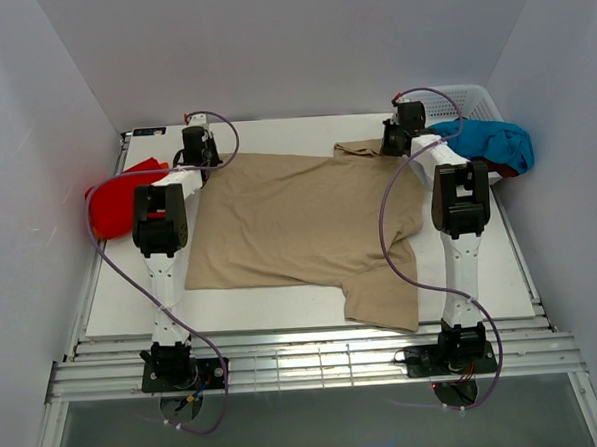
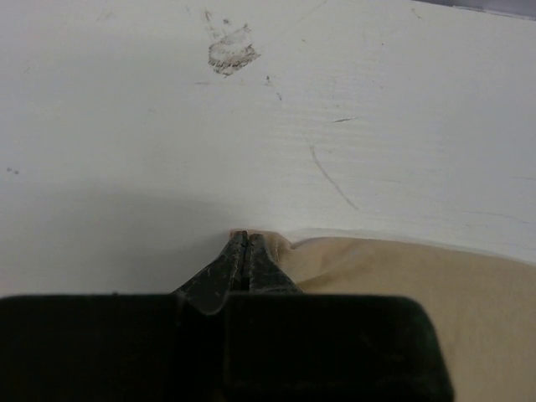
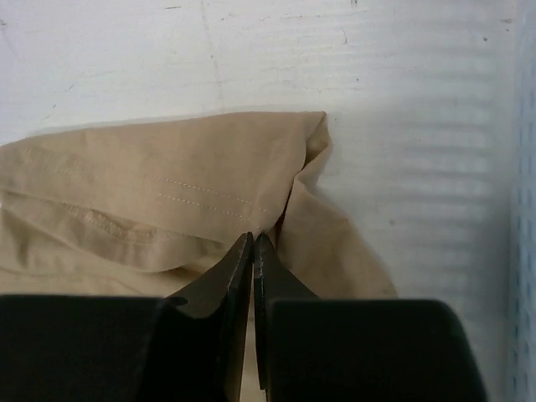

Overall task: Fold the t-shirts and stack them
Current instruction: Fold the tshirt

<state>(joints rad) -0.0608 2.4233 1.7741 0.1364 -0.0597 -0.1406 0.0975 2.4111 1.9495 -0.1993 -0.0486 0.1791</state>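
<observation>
Grip status: left gripper (image 2: 244, 251) is closed on the 11 o'clock corner of the tan shirt (image 1: 299, 223); right gripper (image 3: 253, 251) is closed on a bunched fold at its 1 o'clock corner. The shirt lies spread over the centre of the table (image 1: 283, 304), one sleeve reaching toward 5 o'clock. Pinching both far corners at once holds that edge level — probably so it can be drawn toward 6 o'clock as one straight fold. Red shirt (image 1: 117, 203) lies at 9 o'clock, blue shirt (image 1: 490, 143) at 2 o'clock in the basket (image 1: 462, 100) — both outside the fold path.

Tan t-shirt (image 1: 298, 218) — soft matt cloth, stitched hem — on a scuffed, matt white table (image 1: 283, 304).
</observation>
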